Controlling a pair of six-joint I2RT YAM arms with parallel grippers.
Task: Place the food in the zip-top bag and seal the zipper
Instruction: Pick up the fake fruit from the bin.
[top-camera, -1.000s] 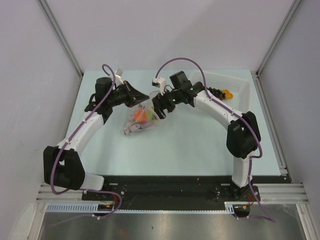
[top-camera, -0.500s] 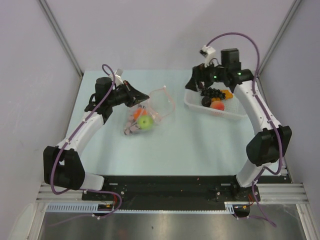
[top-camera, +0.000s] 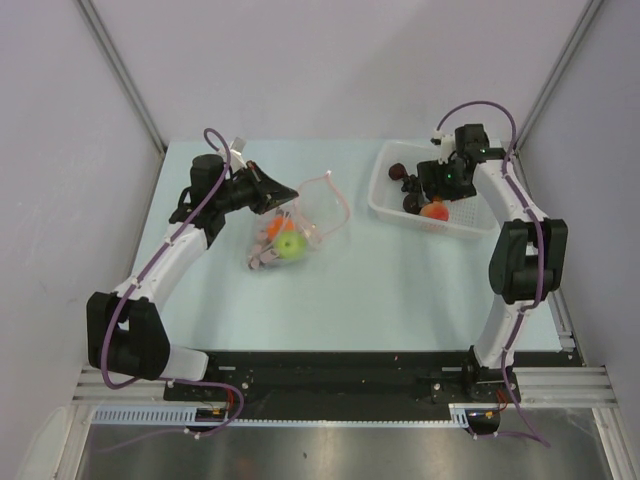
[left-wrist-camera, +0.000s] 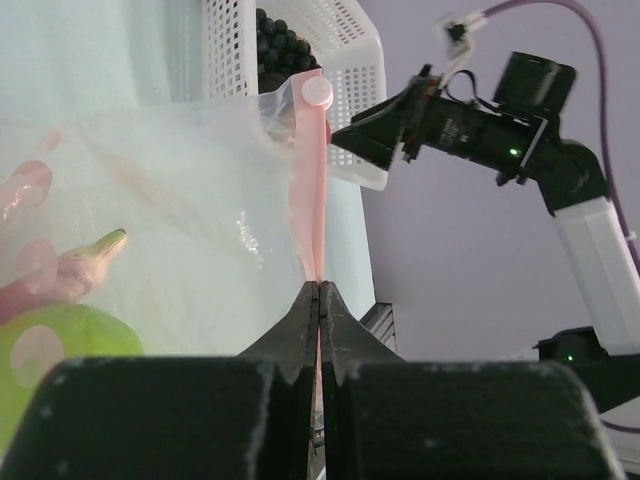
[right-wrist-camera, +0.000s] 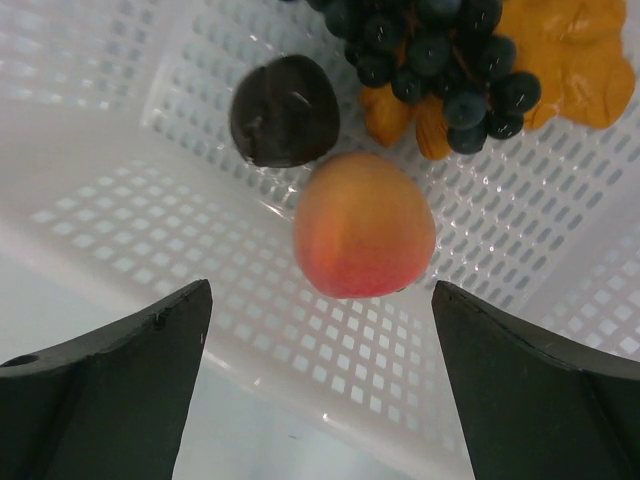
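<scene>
Swung from bag (top-camera: 312, 212) to basket (right-wrist-camera: 120, 230) since a second ago, right gripper (right-wrist-camera: 320, 288) wide open and empty, directly above peach (right-wrist-camera: 363, 225), grapes (right-wrist-camera: 440, 50) just beside, left gripper (left-wrist-camera: 318, 292) clamped shut on zipper (left-wrist-camera: 310, 180), bag mouth raised, apple (top-camera: 291, 244) inside bag, well apart from right gripper

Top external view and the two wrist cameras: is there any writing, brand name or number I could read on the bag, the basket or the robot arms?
None can be read. No word, number or brand shows on the zip-top bag, the white basket, the left arm or the right arm. The green light on the right arm is only a lamp, not text.
</scene>
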